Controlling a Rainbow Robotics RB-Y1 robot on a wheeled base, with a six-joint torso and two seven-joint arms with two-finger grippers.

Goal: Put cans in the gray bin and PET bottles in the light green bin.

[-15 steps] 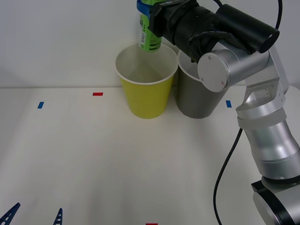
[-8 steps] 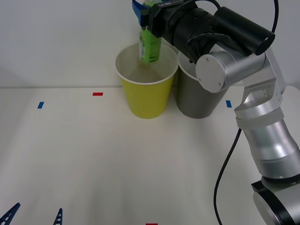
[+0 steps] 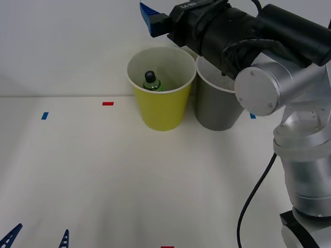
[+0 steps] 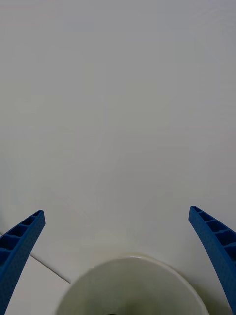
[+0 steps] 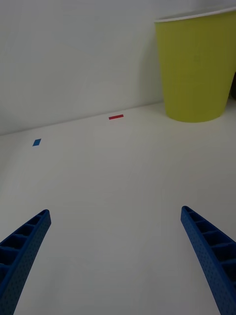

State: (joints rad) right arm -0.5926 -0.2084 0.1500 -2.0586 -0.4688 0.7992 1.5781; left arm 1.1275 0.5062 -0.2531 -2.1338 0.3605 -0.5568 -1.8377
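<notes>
Bottle (image 3: 151, 81) rests inside the light green bin (image 3: 161, 109), its black cap and a bit of green label visible above the pale inner wall. The bin stands on the white surface (image 3: 129, 181) near the back wall, and the gray bin (image 3: 216, 108) stands just beside it on the robot's right, the two rims nearly touching.

The right gripper (image 4: 118, 256) hangs above the light green bin, held up near the wall; its blue ribbed fingers (image 4: 19, 251) are spread wide apart with nothing between them, and the bin's pale rim curves beneath them in the right wrist view. In the front view one blue fingertip juts out above the bin's rim.

The left gripper (image 5: 118, 256) sits low at the near edge of the surface, well apart from both bins, its fingers (image 5: 206, 251) also spread and empty. A red mark (image 3: 107, 104) and a blue mark (image 3: 45, 115) lie on the surface to the left of the light green bin.
</notes>
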